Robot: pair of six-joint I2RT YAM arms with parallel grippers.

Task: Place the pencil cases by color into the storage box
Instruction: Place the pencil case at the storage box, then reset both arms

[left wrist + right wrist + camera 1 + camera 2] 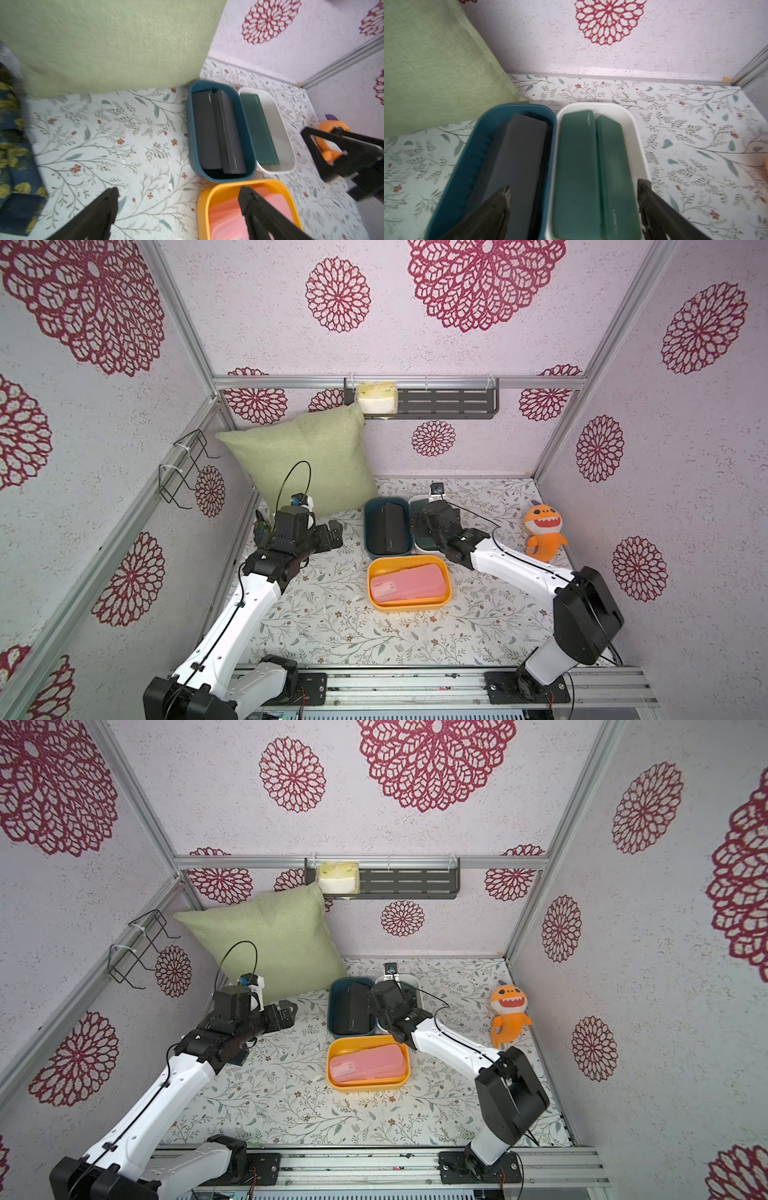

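Note:
Three bins stand together at the middle back of the table. The blue bin (367, 526) (190, 128) (473, 145) holds black pencil cases (388, 526) (353, 1009) (216, 133) (519, 155). Beside it, the white bin (415, 499) (284, 133) (633, 128) holds dark green pencil cases (259, 128) (577, 166). In front, the yellow bin (409, 560) (330, 1073) (202, 207) holds pink pencil cases (405, 583) (365, 1063) (226, 214). My right gripper (417, 526) (376, 1006) (575, 185) hangs open and empty over the white bin. My left gripper (336, 535) (286, 1013) (178, 190) is open and empty, left of the bins.
A green pillow (303, 464) leans in the back left corner, close behind the left arm and touching the blue bin. An orange plush toy (542, 531) sits at the right wall. A dark shelf (449, 402) hangs on the back wall, a wire rack (187, 466) on the left wall.

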